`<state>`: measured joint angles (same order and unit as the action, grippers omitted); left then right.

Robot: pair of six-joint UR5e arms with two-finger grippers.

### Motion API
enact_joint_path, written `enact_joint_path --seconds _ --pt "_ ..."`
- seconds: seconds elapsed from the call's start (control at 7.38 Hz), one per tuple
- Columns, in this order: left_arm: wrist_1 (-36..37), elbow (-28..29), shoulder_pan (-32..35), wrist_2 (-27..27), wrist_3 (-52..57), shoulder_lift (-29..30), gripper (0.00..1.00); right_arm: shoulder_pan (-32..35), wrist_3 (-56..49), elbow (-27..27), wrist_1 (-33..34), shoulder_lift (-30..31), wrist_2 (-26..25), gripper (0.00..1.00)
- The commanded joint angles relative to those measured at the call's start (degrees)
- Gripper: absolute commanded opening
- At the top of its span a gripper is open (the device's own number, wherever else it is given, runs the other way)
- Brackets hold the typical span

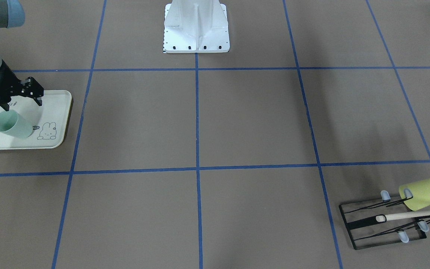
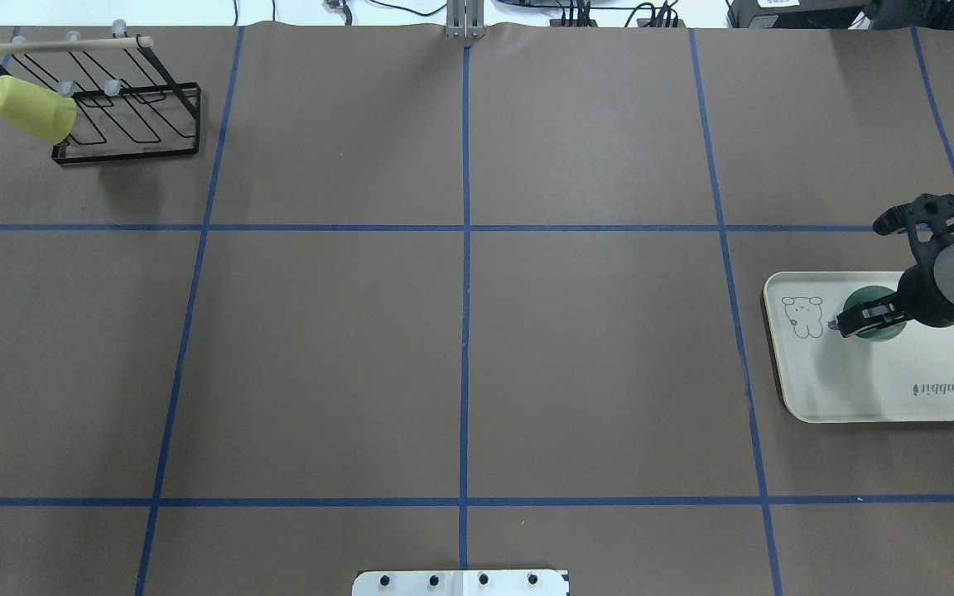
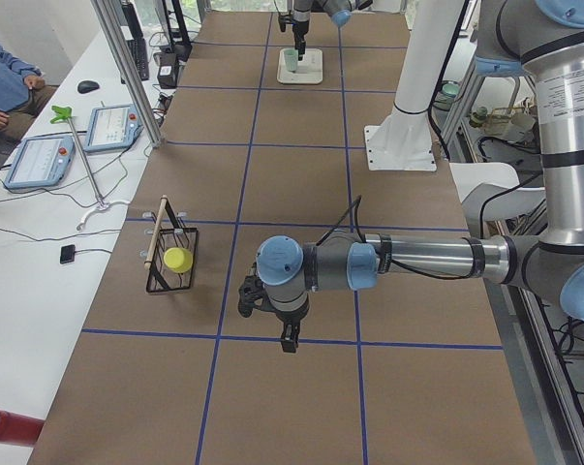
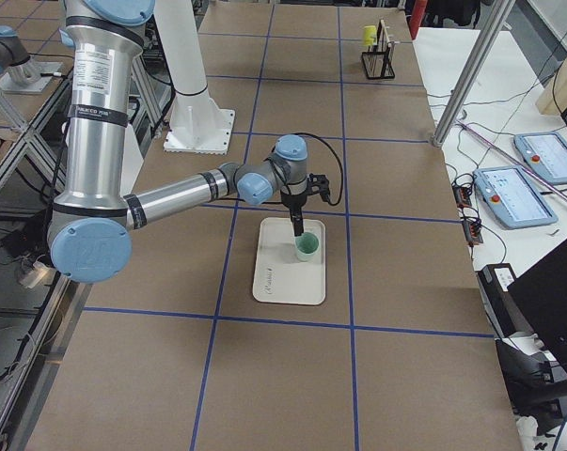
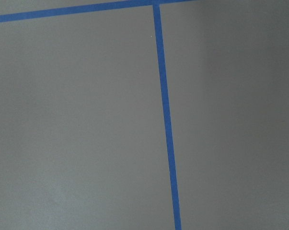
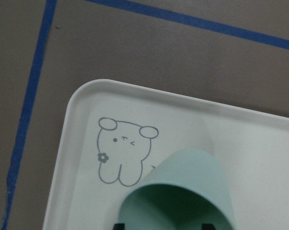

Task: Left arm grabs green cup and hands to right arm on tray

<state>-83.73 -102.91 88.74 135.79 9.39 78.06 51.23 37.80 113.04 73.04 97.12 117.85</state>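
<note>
My right gripper (image 1: pixel 22 105) hangs with fingers (image 1: pixel 37 99) spread; the small mint-green plastic cup (image 1: pixel 11 125) stands just beneath them on the cream rounded-corner tray (image 1: pixel 56 108). I'd withdraw straight upward, clear of its rim. Whether the left gripper (image 3: pixel 290 341) is clenched, I cannot tell.

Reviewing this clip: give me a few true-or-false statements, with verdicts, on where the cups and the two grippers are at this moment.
1. The small pale mint plastic cup stands upright on the cream rabbit-print tray. True.
2. The yellow-green plastic cup sits on that tray too. False: it hangs on the black wire rack at the table's opposite end.
3. The right gripper is above the tray, close by the mint cup. True.
4. The left gripper is reaching for the mint cup. False: it hangs over bare brown table, far from the tray.
</note>
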Motion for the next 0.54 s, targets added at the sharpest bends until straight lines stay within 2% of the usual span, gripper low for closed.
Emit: enact_joint_path --seconds 0.0,0.14,0.27,0.41 --pt "-0.03 0.17 -0.06 0.00 -0.07 0.07 1.00 2.37 -0.27 1.73 1.30 -0.08 0.63 0.99" --pt "-0.03 0.25 -0.06 0.00 0.02 0.07 1.00 4.38 -0.44 3.66 6.71 -2.78 1.41 0.99" --pt "-0.03 0.25 0.02 0.00 0.02 0.07 1.00 8.49 -3.23 3.76 13.98 -8.12 4.55 0.99" --pt "-0.03 0.25 0.02 0.00 0.02 0.07 1.00 11.66 -10.74 3.33 17.28 -8.95 5.63 0.99"
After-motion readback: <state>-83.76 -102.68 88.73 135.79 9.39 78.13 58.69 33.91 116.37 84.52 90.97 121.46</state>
